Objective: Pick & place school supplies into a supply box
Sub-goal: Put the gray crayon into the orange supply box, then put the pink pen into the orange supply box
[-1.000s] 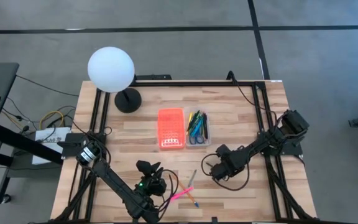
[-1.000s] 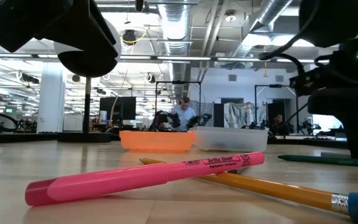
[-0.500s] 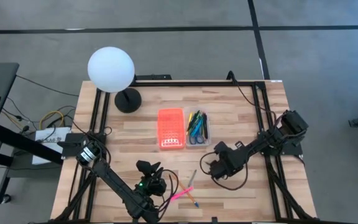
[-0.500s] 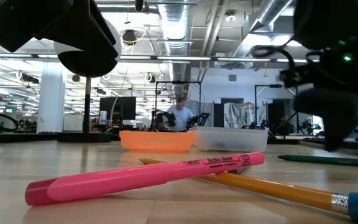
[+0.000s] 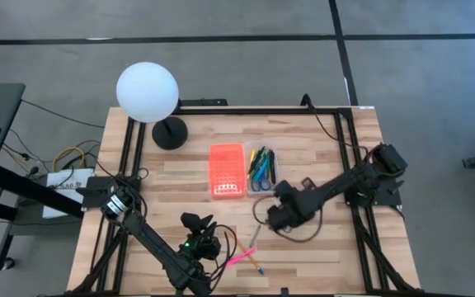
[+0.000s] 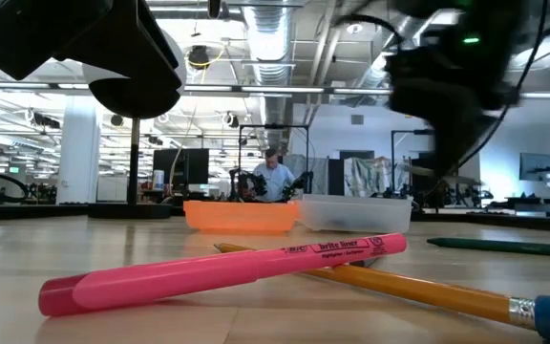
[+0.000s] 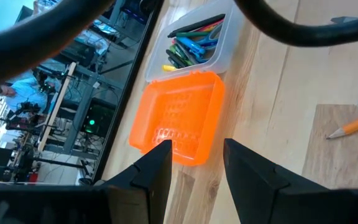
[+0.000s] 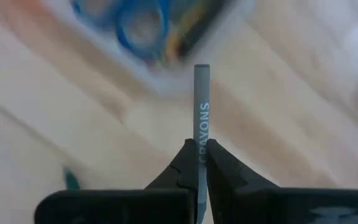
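The supply box lies open mid-table: its clear tray holds several pens and blue scissors, and the orange lid lies flat to its left. My right gripper hangs near the tray's near end, shut on a grey crayon. A pink highlighter lies across a yellow pencil near the front edge, and a thin dark pen lies flat beyond them. My left gripper waits open above the front edge, beside the highlighter. My right gripper pinches the crayon between its two fingertips, at the part just below the printed word. The crayon runs on along the fingers, and its free end points down toward the table. It is lifted clear of the wood.
A white globe lamp on a black foot stands at the far left. Black frame rails run along the table's sides. Bare wood lies right of the tray.
My right gripper has risen and gone toward the table's left and the tray, tipping less steeply downward. It has stayed shut, carrying the crayon with it. The supplies on the table lie where they were.
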### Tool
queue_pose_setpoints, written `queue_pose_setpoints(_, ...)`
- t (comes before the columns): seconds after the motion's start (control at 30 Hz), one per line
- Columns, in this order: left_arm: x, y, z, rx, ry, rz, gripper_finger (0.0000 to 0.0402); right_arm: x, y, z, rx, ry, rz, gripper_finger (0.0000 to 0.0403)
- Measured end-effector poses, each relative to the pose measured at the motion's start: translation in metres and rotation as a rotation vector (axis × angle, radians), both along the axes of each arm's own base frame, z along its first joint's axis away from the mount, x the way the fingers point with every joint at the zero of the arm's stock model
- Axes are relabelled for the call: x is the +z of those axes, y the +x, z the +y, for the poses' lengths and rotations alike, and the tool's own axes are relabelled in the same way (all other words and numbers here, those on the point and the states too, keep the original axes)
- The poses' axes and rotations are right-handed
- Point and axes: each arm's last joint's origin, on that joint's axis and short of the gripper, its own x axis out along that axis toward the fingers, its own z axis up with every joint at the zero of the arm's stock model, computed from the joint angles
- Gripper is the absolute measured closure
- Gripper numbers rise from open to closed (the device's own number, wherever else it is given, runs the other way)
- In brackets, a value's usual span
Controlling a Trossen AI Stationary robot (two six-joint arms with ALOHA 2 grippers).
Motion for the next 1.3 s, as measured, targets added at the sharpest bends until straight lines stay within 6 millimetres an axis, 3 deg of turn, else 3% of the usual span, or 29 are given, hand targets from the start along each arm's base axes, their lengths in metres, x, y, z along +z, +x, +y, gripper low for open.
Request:
queue_pose_setpoints(0.27,0.000,0.000,0.000,0.000,0.000,0.000,0.0262,0.009,0.042,-0.051,0.061,-0.004,-0.122,0.0403)
queue_pose_setpoints(0.5,0.000,0.000,0.000,0.000,0.000,0.000,0.0262,0.009,0.054,-0.112,-0.043,0.072,-0.145,0.0402)
queue_pose_setpoints(0.63,0.000,0.000,0.000,0.000,0.000,0.000,0.0262,0.010,0.062,-0.133,-0.025,0.106,-0.203,0.0402)
queue_pose_setpoints(0.97,0.000,0.000,0.000,0.000,-0.002,-0.002,0.0262,0.013,0.068,-0.158,-0.021,0.141,-0.287,0.0377)
queue_pose_setpoints(1.3,0.000,0.001,0.000,-0.001,-0.002,-0.010,0.0262,0.013,0.067,-0.157,0.035,0.129,-0.245,0.0312)
